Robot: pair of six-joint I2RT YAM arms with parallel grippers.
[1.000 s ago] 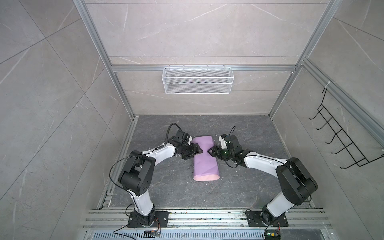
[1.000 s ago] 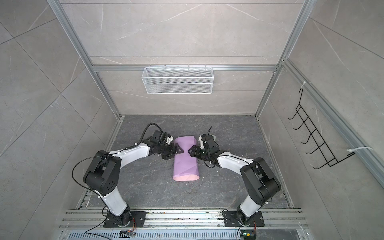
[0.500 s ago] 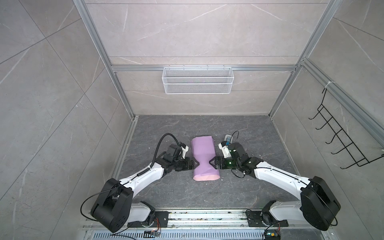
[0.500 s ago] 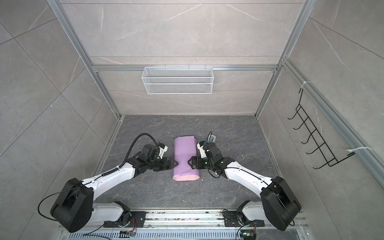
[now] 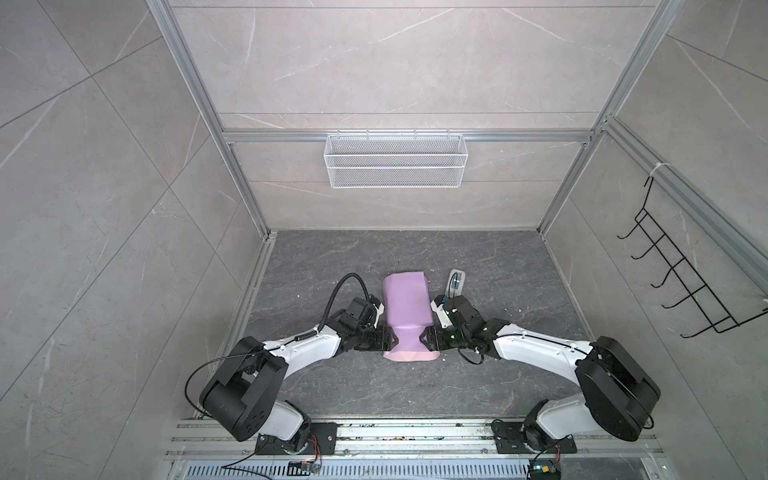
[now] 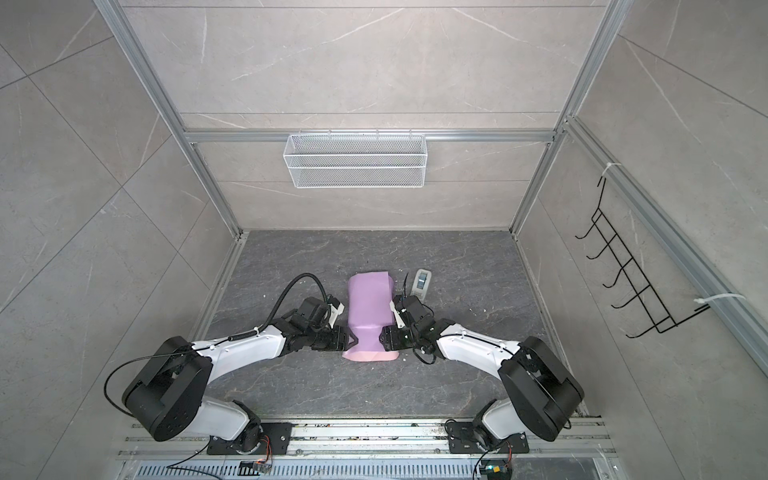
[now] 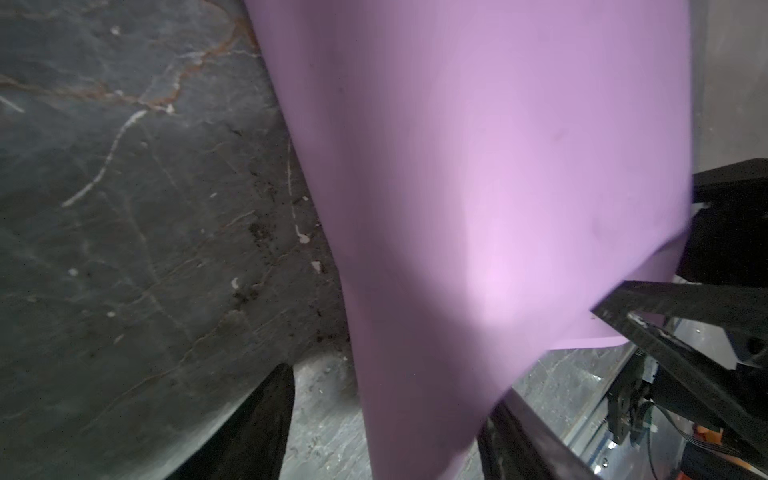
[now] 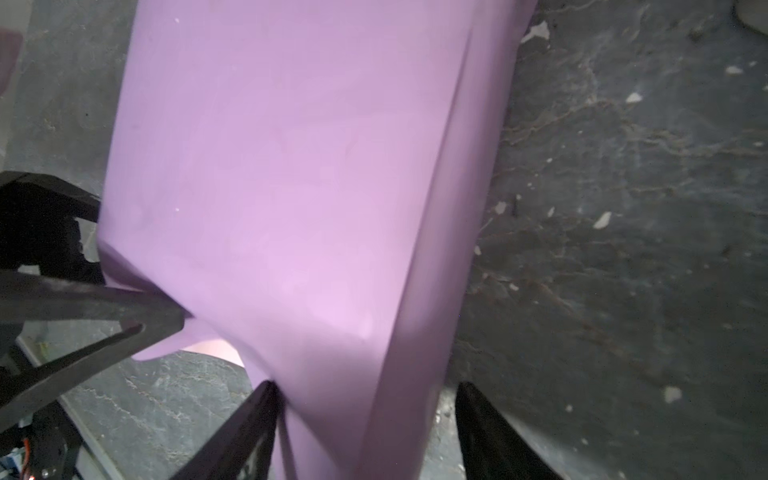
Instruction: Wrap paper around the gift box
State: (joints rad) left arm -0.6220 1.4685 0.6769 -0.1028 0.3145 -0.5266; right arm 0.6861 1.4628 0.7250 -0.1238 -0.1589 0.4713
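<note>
Lilac paper [image 5: 406,307]: left gripper [image 5: 395,338] and right gripper [image 5: 424,337], jaws apart, seemingly tuck its near-end sides; flap needs folding next.

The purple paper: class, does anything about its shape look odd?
Yes. The paper is pinched into a narrow waist close to its near end, between the left gripper and right gripper, and the end beyond flares out, pale pink.

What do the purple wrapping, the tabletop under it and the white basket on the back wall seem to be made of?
The paper: thin matte sheet, lilac outside and pale pink inside; it holds sharp creases. The tabletop: dark grey with pale veins like stone, possibly a printed laminate. The basket: white-coated wire mesh, see-through.
</note>
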